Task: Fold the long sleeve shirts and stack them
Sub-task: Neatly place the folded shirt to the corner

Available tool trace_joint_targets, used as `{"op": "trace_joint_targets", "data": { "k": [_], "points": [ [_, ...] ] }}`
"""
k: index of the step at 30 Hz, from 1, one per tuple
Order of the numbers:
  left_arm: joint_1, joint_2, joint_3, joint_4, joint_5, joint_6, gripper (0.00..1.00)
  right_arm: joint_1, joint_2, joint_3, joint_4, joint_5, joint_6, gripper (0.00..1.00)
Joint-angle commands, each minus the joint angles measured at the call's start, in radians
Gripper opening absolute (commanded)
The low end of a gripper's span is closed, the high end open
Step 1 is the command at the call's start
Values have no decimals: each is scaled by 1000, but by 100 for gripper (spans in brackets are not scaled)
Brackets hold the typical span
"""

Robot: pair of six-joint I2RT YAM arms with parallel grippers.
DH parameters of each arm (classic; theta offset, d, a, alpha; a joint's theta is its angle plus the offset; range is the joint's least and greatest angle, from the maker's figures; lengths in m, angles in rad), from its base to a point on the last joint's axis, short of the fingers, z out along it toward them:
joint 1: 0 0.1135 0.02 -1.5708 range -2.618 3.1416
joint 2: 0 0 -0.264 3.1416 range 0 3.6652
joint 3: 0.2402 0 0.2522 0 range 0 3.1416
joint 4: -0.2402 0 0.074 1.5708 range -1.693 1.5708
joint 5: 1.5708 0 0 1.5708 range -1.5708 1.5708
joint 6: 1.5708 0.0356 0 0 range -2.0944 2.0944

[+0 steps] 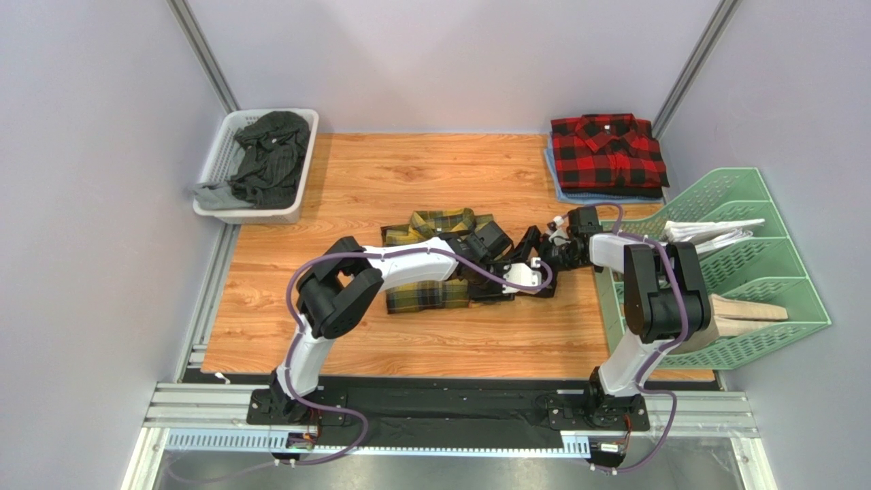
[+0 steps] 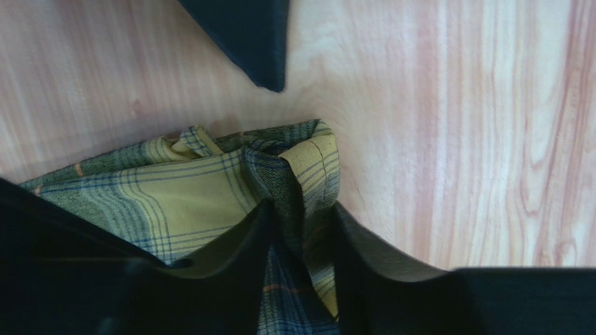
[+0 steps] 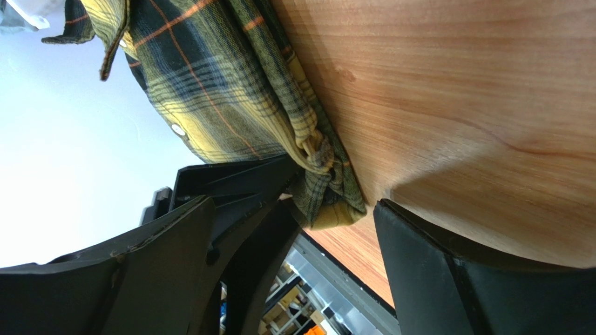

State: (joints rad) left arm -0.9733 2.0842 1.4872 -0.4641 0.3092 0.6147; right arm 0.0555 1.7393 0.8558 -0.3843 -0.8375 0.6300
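The yellow plaid shirt lies flat and partly folded in the middle of the wooden table, partly hidden under my left arm. My left gripper is shut on a fold of it at its right end; the left wrist view shows the fabric pinched between the fingers. My right gripper is open right beside it. In the right wrist view the shirt's corner hangs between the spread fingers, untouched. The red plaid shirt lies folded at the back right.
A white basket with dark grey clothes stands at the back left. A green plastic bin holding papers and a wooden piece stands at the right edge, close to my right arm. A blue cloth lies under the red shirt.
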Motion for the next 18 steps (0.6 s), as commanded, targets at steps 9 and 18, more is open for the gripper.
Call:
{"op": "trace_joint_targets", "data": {
  "k": [9,18],
  "points": [
    [47,-65,16,-56,145,-10,0,1,44,8,53,9,-33,93],
    [62,-150,22,-68,199,-33,0,70,120,29,244,-21,77,94]
  ]
}}
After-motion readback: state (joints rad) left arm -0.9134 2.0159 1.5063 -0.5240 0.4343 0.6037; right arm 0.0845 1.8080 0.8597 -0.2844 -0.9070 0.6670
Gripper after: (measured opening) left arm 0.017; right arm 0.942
